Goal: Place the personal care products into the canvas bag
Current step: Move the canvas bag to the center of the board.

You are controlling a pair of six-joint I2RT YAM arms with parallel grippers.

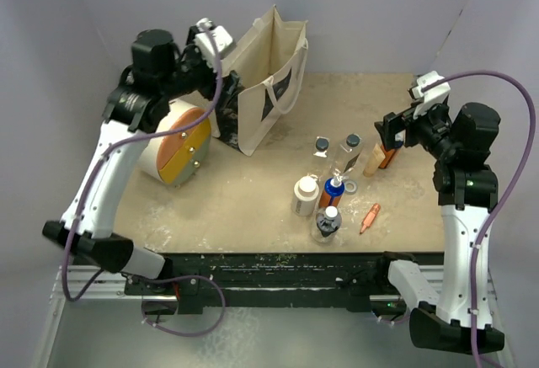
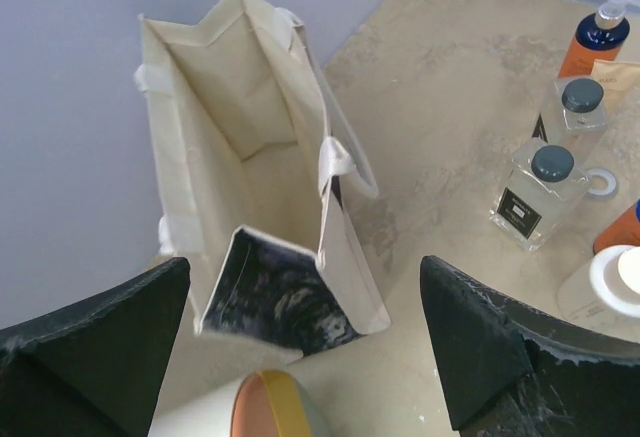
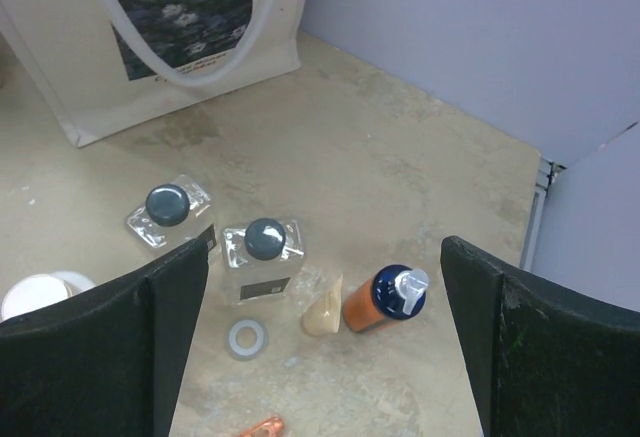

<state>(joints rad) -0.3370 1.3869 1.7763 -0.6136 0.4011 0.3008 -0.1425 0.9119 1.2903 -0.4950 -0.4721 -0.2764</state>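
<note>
My left jaws stand open above the bag (image 2: pixel 250 137), upper left. My right jaws are open, empty, over bottles (image 3: pixel 262 257) on the surface (image 3: pixel 400 167).

Mouth of canvas bag (image 2: pixel 230 107) gapes open; drum (image 1: pixel 173 145) just beside it; bottles (image 1: pixel 306 195) stand closely clustered.

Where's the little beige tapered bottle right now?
In the top view, the beige tapered bottle sits right of centre, just beside the orange pump bottle, with a clear black-capped bottle to its left.
</note>
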